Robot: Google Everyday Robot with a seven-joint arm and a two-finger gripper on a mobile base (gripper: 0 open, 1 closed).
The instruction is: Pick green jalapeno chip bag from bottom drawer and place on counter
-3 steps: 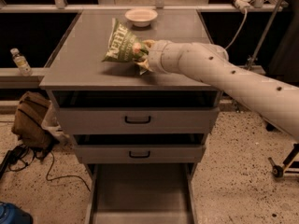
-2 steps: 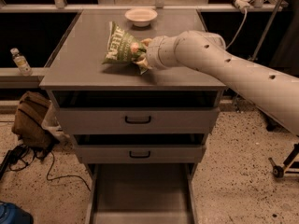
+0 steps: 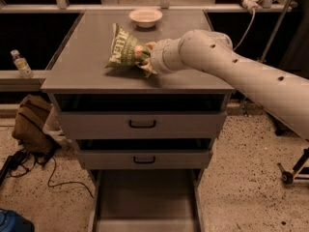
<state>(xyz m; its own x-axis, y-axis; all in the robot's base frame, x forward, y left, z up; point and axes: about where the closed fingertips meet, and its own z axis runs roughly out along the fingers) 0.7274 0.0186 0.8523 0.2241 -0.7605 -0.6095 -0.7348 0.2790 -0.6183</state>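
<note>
The gripper (image 3: 146, 59) is reaching over the middle of the counter (image 3: 79, 69), its fingers opening around the right end of the green jalapeno chip bag (image 3: 123, 50). The bag is resting tilted on the counter, left corner low, being released, well clear of the far white bowl (image 3: 145, 17). The bottom drawer (image 3: 145, 199) is standing open below.

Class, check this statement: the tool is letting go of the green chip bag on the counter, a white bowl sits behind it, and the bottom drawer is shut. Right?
No. The bottom drawer is pulled open, as the camera view shows. The rest holds: the tool is letting go of the green chip bag on the counter, with the white bowl behind it.
</note>
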